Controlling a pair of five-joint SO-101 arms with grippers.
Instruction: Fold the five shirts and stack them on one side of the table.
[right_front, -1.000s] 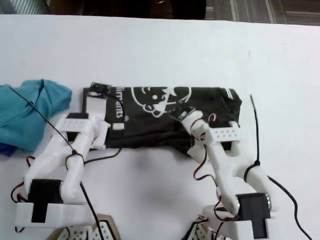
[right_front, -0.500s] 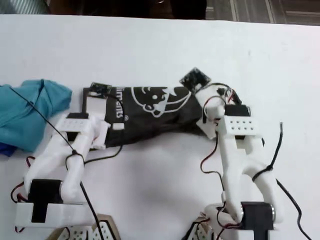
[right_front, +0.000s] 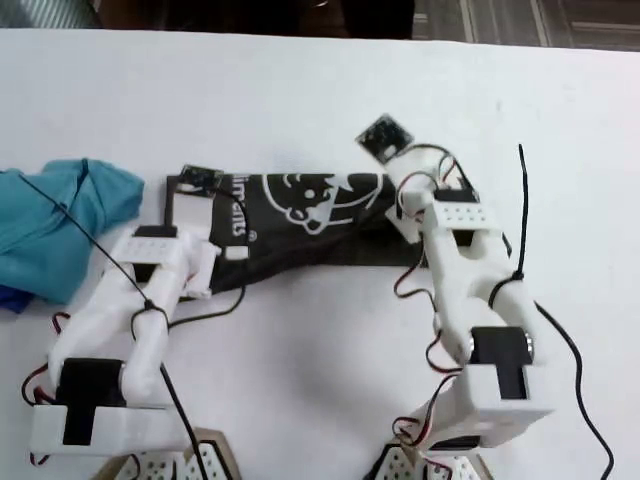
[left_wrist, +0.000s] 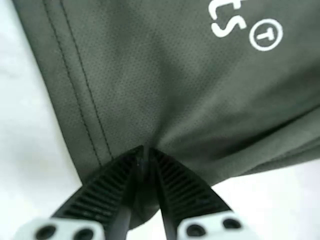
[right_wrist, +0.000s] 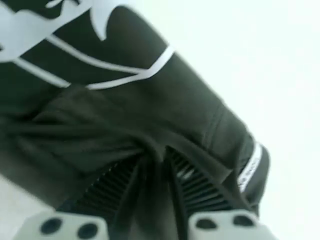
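- High view has the right arm (right_front: 455, 260) swung away from the near edge of the black shirt (right_front: 290, 235), up over the shirt's right part, within a second.
- The right pincer (right_wrist: 157, 157) is pressed together on a bunch of the dark cloth, so the near right part of the shirt has travelled with it.
- That side of the shirt, a broad rectangle a second ago, is now drawn narrow, and its near edge runs on a slant across the tabletop (right_front: 300, 90).
- The left pincer (left_wrist: 145, 156) has not shifted. It stays pinched on the hem at the shirt's left end, anchoring that end while the other is carried over.
- The black shirt lies in the middle of the tabletop between the two arms, printed side up.
- A blue shirt (right_front: 60, 225) sits crumpled at the left edge, right beside the left arm and unfolded.
- Judged from this, a lengthwise fold of the black shirt is under way but not laid flat, the cloth looks bunched rather than creased, and no stack exists yet.
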